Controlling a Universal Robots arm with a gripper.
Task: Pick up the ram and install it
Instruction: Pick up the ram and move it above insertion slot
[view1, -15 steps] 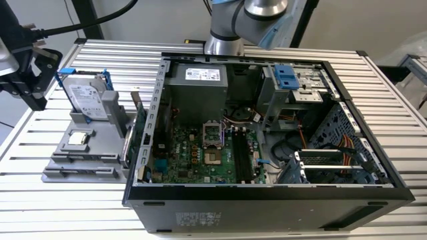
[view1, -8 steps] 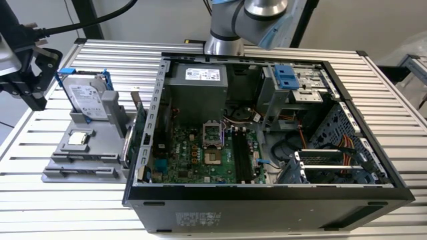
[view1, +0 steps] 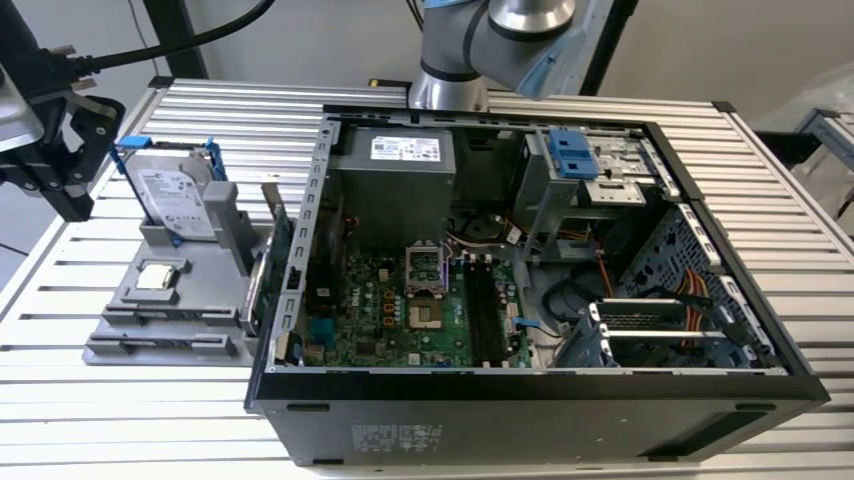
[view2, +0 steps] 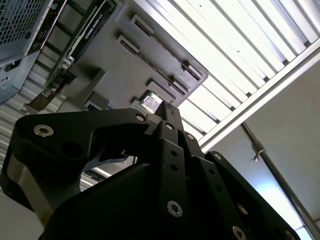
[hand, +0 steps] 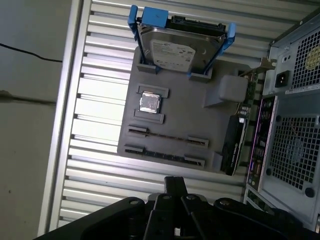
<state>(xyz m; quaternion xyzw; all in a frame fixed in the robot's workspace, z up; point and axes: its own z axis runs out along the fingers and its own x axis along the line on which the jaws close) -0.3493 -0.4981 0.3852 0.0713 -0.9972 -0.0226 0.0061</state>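
The ram (hand: 167, 136) shows edge-on as a thin dark strip standing between two end clips of the grey holder tray (hand: 190, 107). A second similar strip (hand: 164, 155) stands in the row beside it. My gripper (hand: 175, 183) hangs above the slatted table just outside the tray, on the side of those rows, touching nothing. In the exterior view the gripper (view1: 60, 150) is high at the far left, beside the tray (view1: 200, 300) and well away from the open computer case (view1: 534, 390). The second wrist view looks past the gripper (view2: 167, 112) at the tray's underside edge.
A hard drive with blue rails (view1: 174, 195) stands at the tray's back, and a square silver processor (hand: 150, 102) lies mid-tray. A card (hand: 234, 145) stands between tray and case. The motherboard (view1: 400, 310) lies open inside the case. The arm's base (view1: 454, 60) stands behind.
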